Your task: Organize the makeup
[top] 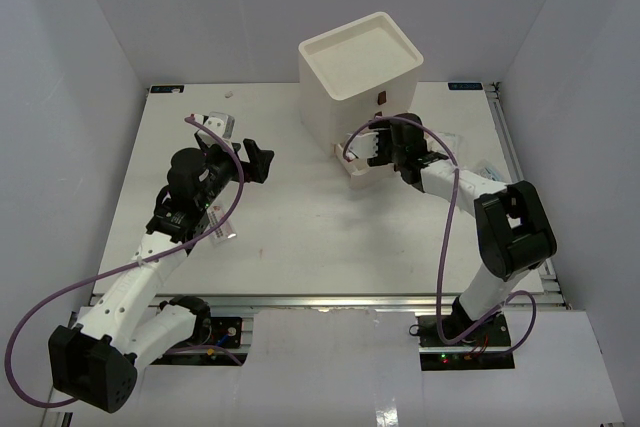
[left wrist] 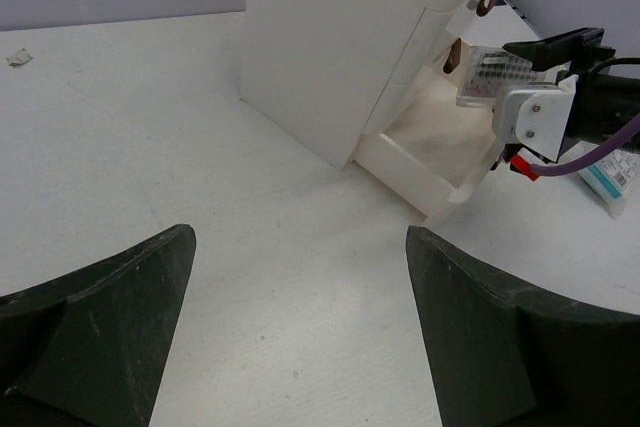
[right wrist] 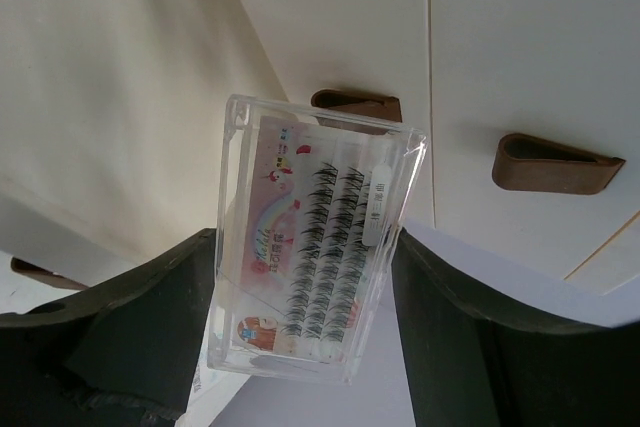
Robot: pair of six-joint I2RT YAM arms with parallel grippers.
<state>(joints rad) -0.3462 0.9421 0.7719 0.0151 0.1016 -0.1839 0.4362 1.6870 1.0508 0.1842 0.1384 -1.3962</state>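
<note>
A clear case of false lashes (right wrist: pixel 315 247) sits gripped by its side edges between the fingers of the right claw (top: pixel 374 145). It hangs over the pulled-out bottom drawer (left wrist: pixel 430 142) of the white drawer box (top: pixel 360 62). The left claw (top: pixel 255 159) is spread wide and holds nothing, above the tabletop (top: pixel 300 232) well left of the box.
</note>
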